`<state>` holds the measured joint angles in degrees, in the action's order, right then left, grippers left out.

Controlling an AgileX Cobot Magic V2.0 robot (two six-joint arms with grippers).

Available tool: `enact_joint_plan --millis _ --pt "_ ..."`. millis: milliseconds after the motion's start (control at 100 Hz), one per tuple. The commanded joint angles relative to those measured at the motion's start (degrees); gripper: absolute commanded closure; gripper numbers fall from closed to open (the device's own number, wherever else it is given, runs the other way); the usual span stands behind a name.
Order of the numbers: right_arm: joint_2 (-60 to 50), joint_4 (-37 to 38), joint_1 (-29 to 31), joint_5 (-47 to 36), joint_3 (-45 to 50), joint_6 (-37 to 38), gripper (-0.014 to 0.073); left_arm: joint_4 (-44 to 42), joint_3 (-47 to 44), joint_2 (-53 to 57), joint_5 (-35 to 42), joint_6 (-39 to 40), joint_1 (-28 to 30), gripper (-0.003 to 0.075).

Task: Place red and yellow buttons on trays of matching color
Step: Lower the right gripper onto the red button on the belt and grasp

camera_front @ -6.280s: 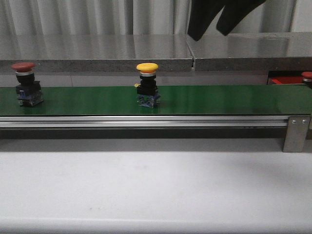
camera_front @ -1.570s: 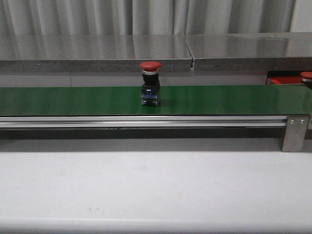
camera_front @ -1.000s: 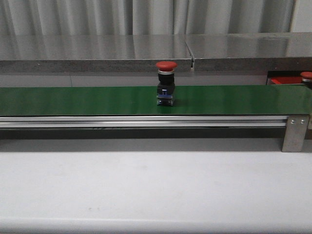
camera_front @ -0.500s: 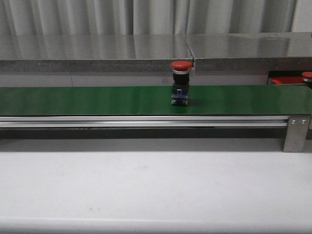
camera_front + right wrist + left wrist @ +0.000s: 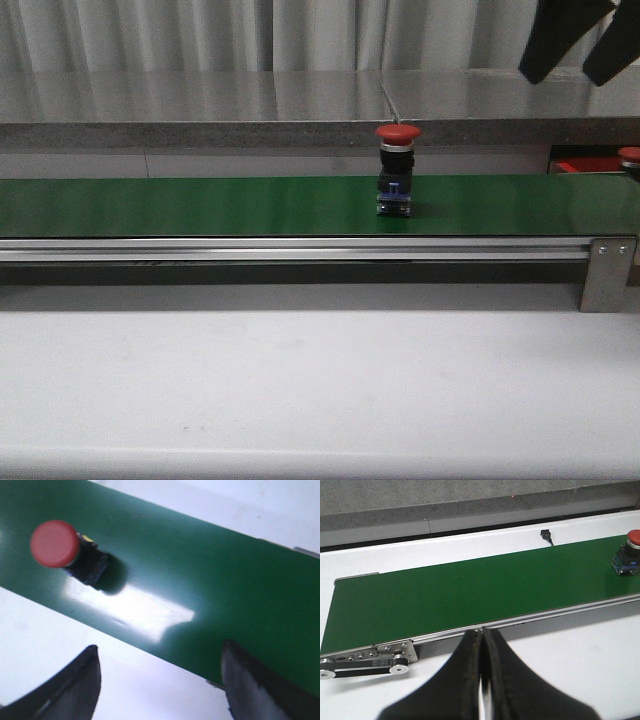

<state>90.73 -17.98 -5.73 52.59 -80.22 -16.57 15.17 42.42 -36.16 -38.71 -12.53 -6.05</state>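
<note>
One red button, a red domed cap on a black and blue body, stands upright on the green belt, right of its middle. It also shows in the left wrist view as the red button and in the right wrist view as the red button. My right gripper hangs open high above the belt, right of the button; the right gripper holds nothing. My left gripper is shut and empty over the white table, short of the belt. The red tray peeks out at far right. No yellow button or yellow tray is in view.
A second red cap shows at the right edge by the red tray. A metal bracket ends the belt's rail on the right. A grey counter runs behind the belt. The belt's roller end lies near my left gripper.
The red button has travelled rightward along the belt. My right gripper's fingers have come into the front view at the top right.
</note>
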Motion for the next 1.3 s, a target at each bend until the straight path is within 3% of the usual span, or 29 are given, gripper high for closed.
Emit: enact_joint_plan --millis 0,240,480,940,1010,1180,1290 --pt "-0.12 -1.38 -2.09 0.3 -3.81 2.82 0.0082 0.86 1.48 0.09 3.97 0.06 -0.46 0.0741" --pt "4.89 -1.27 -7.18 0.41 -7.58 8.8 0.0082 0.86 1.48 0.09 3.97 0.06 -0.46 0.0741" --pt "8.63 -0.15 -7.72 -0.72 -8.75 17.42 0.0082 0.86 1.48 0.09 3.97 0.06 -0.46 0.0741" --pt "13.66 0.09 -7.4 -8.27 -8.75 19.44 0.0087 0.86 1.48 0.09 3.97 0.06 -0.46 0.0741" --pt "14.22 0.53 -7.05 -8.8 -8.75 19.44 0.0143 0.86 1.48 0.09 3.97 0.06 -0.46 0.0741" --pt "14.28 2.52 -6.87 -9.48 -8.75 19.44 0.0422 0.86 1.48 0.09 3.97 0.06 -0.46 0.0741" --pt "14.17 2.76 -6.87 -9.79 -8.75 19.44 0.047 0.86 1.48 0.09 3.97 0.06 -0.46 0.0741"
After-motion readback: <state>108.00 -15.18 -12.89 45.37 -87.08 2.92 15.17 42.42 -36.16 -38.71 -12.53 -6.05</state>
